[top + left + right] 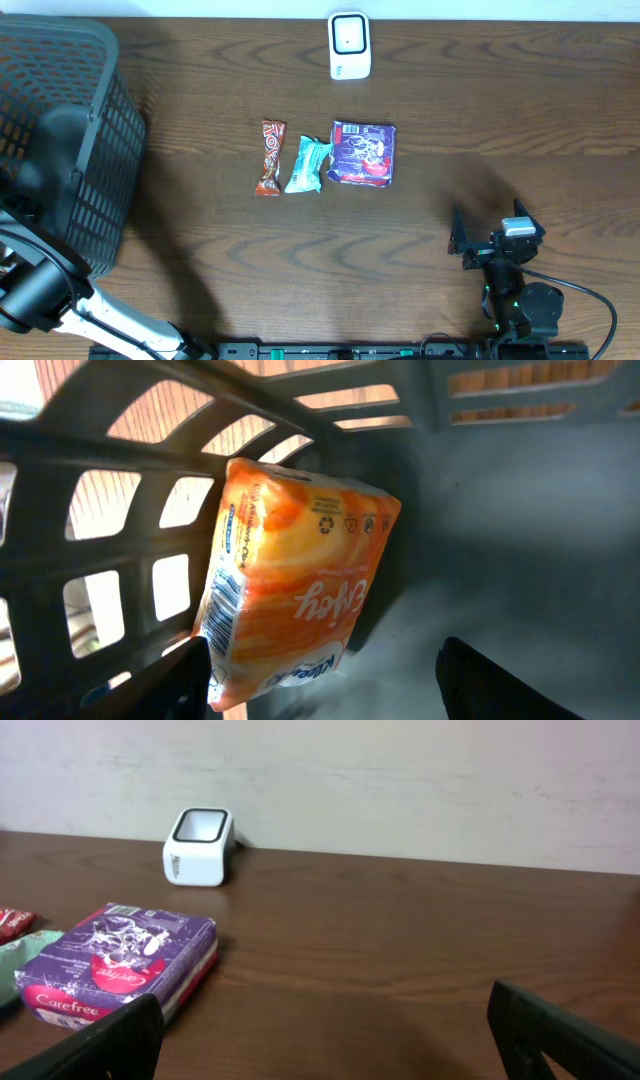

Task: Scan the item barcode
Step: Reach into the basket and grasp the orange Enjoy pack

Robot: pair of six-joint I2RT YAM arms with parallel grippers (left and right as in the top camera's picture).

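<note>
An orange tissue pack (pixel 290 590) stands tilted inside the black basket (pixel 120 540), leaning against its slotted wall, with a barcode (pixel 228 605) on its left edge. My left gripper (pixel 320 685) is open around the pack's lower corner. Its left finger sits close beside the pack; the right finger is well apart. In the overhead view this gripper is hidden inside the basket (pixel 60 150). The white scanner (pixel 349 45) stands at the table's far edge. My right gripper (pixel 488 228) rests open and empty at the front right, facing the scanner (pixel 199 847).
Three items lie in a row mid-table: a brown-red bar (pixel 270 157), a teal packet (pixel 308 165) and a purple pack (pixel 363 153), which is also in the right wrist view (pixel 120 960). The left arm (pixel 40 290) crosses the front left corner.
</note>
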